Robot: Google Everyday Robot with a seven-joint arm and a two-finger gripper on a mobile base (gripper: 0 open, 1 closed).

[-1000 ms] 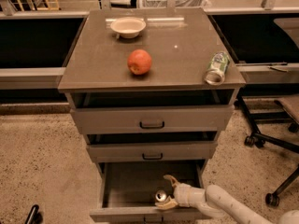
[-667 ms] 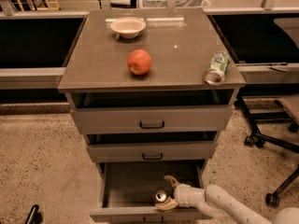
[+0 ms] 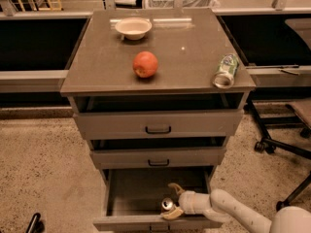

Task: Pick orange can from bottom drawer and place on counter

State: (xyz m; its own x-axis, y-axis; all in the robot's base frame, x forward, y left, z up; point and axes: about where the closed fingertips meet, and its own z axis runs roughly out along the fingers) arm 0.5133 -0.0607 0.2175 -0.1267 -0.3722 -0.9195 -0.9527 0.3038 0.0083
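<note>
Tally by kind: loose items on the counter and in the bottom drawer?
Cans: 2, orange can in bottom drawer, green-and-white can on counter
Apple: 1
Bowl: 1
Total: 4
Gripper: in bottom drawer, open around orange can.

office-like: rolling chair [image 3: 265, 144], drawer cabinet [image 3: 158, 125]

Three drawers [image 3: 158, 125], we count; on the surface [image 3: 194, 67] one bowl [image 3: 133, 27], one apple [image 3: 145, 64], one green-and-white can [image 3: 225, 71]. In the bottom drawer [image 3: 138, 191], one hand [image 3: 169, 200] and seemingly one orange can [image 3: 168, 205].
</note>
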